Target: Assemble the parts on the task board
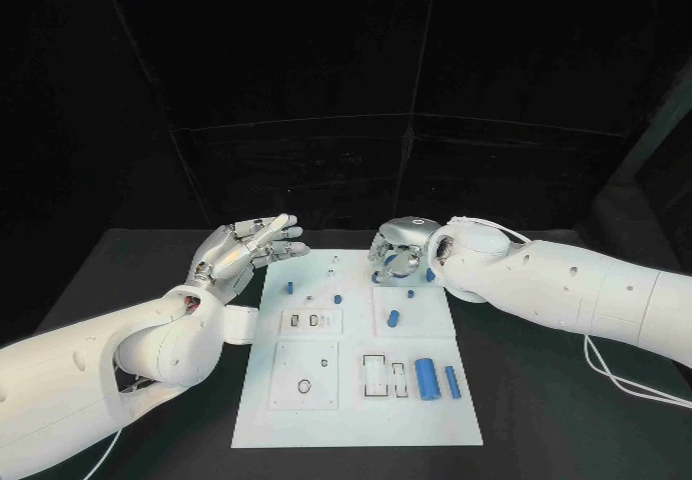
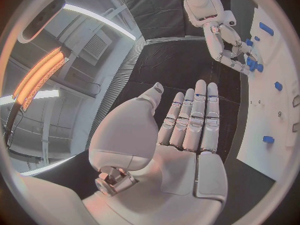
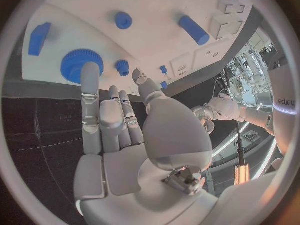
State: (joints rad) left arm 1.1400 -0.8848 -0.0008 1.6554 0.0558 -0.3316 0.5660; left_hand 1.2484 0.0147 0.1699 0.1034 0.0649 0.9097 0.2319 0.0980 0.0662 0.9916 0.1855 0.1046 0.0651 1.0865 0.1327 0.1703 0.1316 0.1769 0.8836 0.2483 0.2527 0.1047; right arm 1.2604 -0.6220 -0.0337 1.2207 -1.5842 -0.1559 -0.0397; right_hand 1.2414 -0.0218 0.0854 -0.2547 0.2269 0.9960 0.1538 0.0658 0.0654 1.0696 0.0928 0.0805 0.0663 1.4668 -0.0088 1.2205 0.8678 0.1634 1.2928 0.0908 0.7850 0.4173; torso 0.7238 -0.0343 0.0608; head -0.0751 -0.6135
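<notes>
Black table (image 1: 548,400) bears white task board (image 1: 361,420); both hands released, fingers apart.

a black table (image 1: 548,400) carries one thing — the white task board (image 1: 361,420) at its middle

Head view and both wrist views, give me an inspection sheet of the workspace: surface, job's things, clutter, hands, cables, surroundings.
Surface: black table, the white task board lying in its middle.
Job's things: two blue cylinders lie side by side at the board's near right; small blue parts stand further up; a blue gear sits at the far end.
Clutter: nothing seen.
Hands: left hand holds nothing, fingers extended, beside the board's far left corner; right hand over the board's far end, one fingertip on the gear, holding nothing.
Cables: thin white cable trailing from the right arm.
Surroundings: dark backdrop behind the table.
</notes>
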